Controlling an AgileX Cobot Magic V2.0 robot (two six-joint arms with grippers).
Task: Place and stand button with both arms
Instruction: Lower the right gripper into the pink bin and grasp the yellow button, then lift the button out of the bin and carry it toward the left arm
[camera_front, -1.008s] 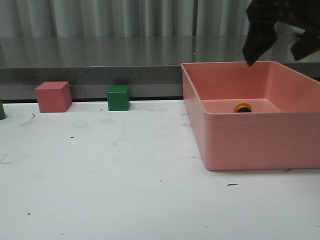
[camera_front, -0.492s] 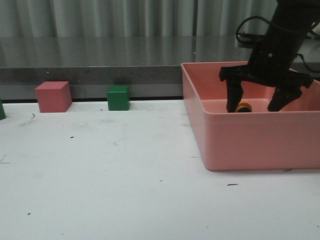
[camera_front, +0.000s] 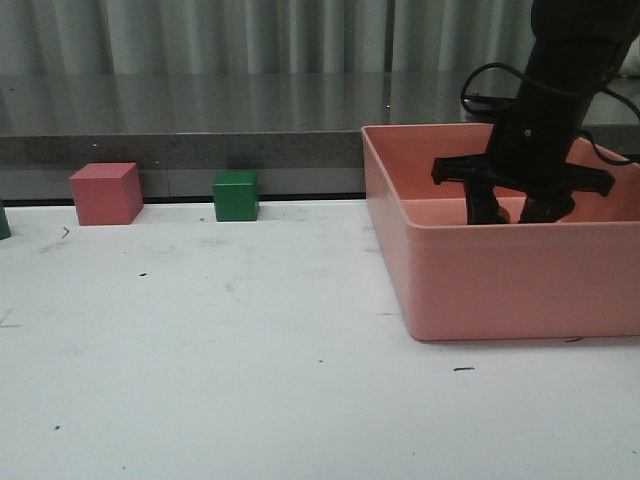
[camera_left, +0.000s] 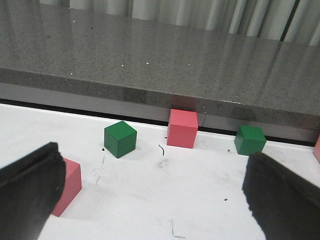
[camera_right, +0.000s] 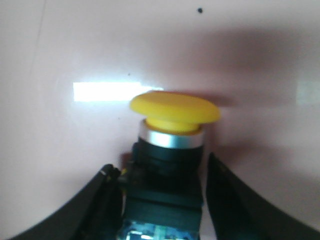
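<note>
White bench (camera_front: 250, 380), pink bin (camera_front: 500, 285): I straddle the button (camera_right: 172, 145) lying inside with the right pincer (camera_right: 162, 200), fingers apart beside its base; I should close squarely. Left pincer (camera_left: 150, 200) spread, idle.

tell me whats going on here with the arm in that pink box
The right gripper is down inside the pink bin, its fingers on either side of the dark base of the yellow-capped button, which lies on the bin floor. Whether the fingers are already pressing on it is not clear. The left gripper is open over the white table, holding nothing, with red and green cubes beyond it near the grey ledge.
</note>
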